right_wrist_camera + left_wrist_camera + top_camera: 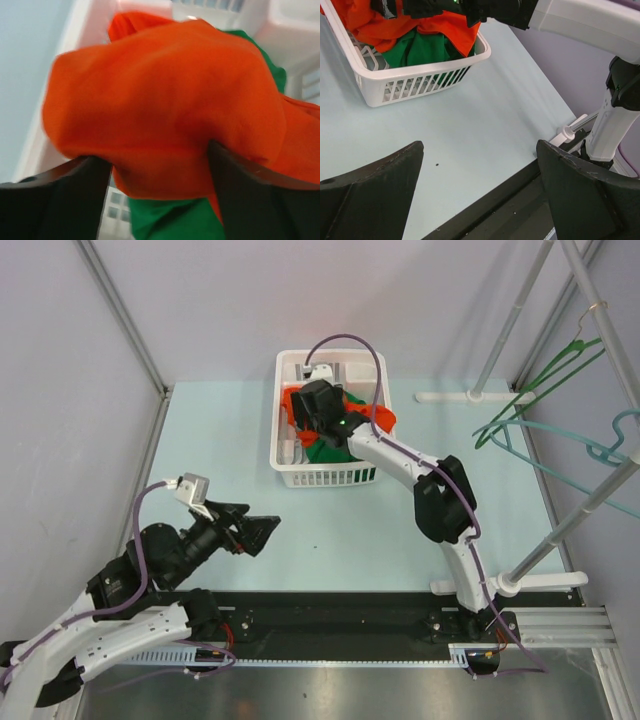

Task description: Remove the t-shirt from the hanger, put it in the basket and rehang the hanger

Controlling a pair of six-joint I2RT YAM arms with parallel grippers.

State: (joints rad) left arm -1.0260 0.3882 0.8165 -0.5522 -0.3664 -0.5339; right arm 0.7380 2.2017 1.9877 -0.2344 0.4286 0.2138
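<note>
The orange t-shirt point(381, 418) lies bunched in the white basket point(325, 477) on top of a green garment point(335, 452). My right gripper point(320, 418) reaches down into the basket. In the right wrist view its jaws point(159, 165) stand apart, open, with a bulge of the orange t-shirt point(165, 100) sitting between the fingers and green cloth point(170, 220) below. Two bare hangers, one green point(545, 375) and one teal point(560, 455), hang on the rack at the right. My left gripper point(262, 533) is open and holds nothing, high over the table near the front left point(480, 155).
The rack's metal poles point(590, 505) and white feet point(465, 396) stand along the table's right side. A black rail point(330, 610) runs along the near edge. Grey walls close in the left and back. The basket point(420, 82) sits at the far middle.
</note>
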